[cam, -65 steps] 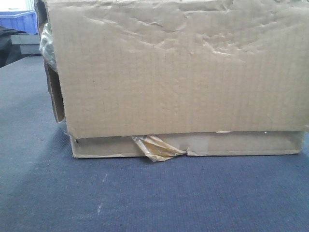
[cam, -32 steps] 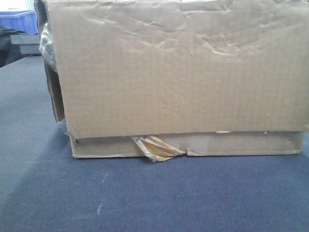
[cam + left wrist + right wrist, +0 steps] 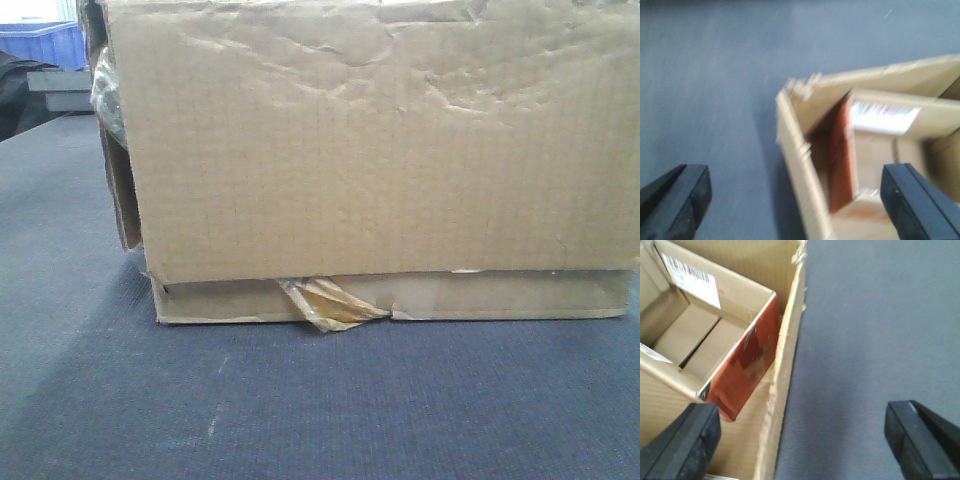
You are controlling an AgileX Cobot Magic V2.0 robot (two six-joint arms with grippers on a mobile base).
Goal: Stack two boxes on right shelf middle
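Two brown cardboard boxes are seen nested on the dark blue-grey tabletop, the large box's wrinkled front flap folded down over its side, from whose lower edge a torn strip of yellowish tape hangs. The left end effector is held wide open above one corner of the large box's open top, where a smaller red-sided box is lodged inside. The right end effector is likewise spread open, its fingers set either side of the large box's wall.
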